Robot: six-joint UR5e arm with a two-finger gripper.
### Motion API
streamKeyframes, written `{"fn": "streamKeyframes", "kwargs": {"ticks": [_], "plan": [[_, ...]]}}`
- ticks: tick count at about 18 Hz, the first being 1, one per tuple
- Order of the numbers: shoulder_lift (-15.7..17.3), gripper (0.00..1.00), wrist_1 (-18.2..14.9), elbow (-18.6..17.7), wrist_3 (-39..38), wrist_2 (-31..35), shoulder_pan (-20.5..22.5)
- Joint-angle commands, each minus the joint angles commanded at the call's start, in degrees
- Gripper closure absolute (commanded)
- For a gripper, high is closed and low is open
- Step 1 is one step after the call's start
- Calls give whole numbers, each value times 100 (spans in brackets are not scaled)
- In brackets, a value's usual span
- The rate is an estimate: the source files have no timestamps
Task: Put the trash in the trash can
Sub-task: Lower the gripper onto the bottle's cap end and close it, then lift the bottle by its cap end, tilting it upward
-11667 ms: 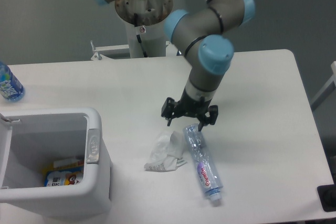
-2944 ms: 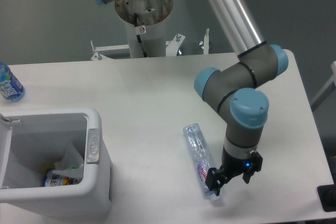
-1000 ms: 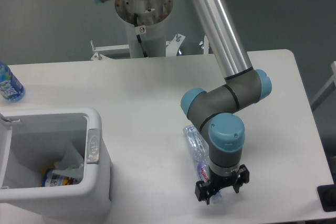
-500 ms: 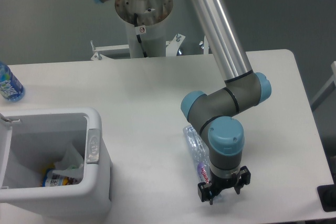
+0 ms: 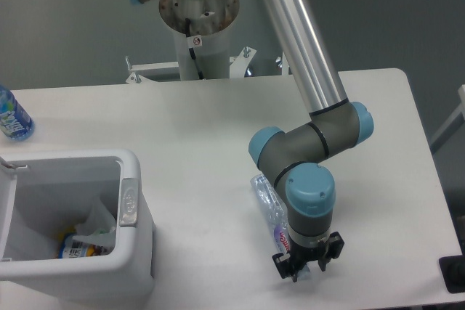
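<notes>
The crushed bottle (image 5: 269, 205) is lying on the table (image 5: 196, 136), its cap end being straddled by the gripper (image 5: 306, 265). The fingers are partly open. The crumpled wrapper (image 5: 97, 221) is being held inside the trash can (image 5: 129, 201).

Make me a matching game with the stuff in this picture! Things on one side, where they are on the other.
Things:
1. crushed bottle
2. crumpled wrapper
3. blue-labelled bottle
4. hand

Places:
A. inside the white trash can
B. at the table's far left edge
C. lying on the table under the arm
D. at the cap end of the crushed bottle

Pairs: 1-C, 2-A, 3-B, 4-D
</notes>
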Motion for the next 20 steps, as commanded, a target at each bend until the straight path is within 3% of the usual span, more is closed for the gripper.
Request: {"fn": "streamKeyframes", "kwargs": {"ticks": [5,13,20], "plan": [[9,68,0,-26,9,157,-17],[79,68,-9,-26,18,193,-44],[395,68,-9,17,9,-166,175]]}}
